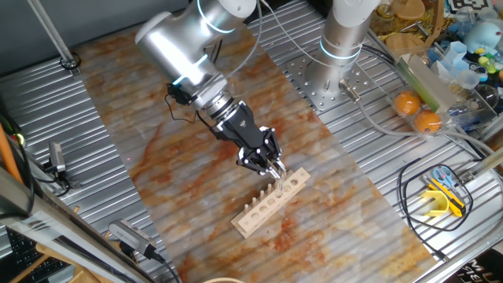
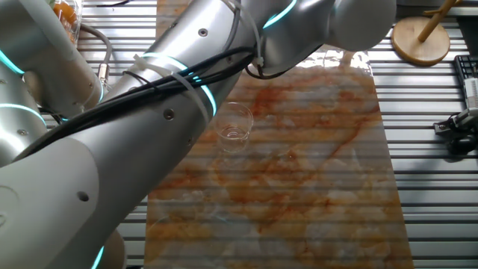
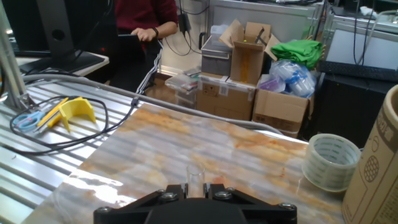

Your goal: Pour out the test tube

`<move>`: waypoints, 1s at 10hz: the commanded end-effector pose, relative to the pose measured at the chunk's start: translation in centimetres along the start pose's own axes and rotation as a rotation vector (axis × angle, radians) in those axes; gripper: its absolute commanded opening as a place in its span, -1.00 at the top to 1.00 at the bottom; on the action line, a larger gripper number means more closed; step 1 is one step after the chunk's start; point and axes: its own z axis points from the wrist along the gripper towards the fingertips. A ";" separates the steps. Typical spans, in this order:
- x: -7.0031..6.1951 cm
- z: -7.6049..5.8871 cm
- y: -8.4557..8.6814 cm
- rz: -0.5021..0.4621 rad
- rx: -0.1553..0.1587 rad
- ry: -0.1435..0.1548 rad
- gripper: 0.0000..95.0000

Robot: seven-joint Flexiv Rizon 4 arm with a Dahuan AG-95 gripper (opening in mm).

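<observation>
The tool (image 1: 274, 167) gripped the test tube (image 3: 195, 179) above the wooden rack (image 1: 271, 203), upright to keep its contents in.

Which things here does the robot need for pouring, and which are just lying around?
For the job:
test tube
gripper, at the tube
wooden rack
glass beaker

Just lying about:
tape roll
oranges
scissors
cardboard boxes
</observation>
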 end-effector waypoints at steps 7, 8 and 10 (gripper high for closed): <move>-0.5 -0.4 0.6 0.011 0.016 0.011 1.00; -0.5 -0.4 0.6 0.009 0.030 0.029 1.00; -0.5 -0.4 0.6 0.019 0.049 0.023 1.00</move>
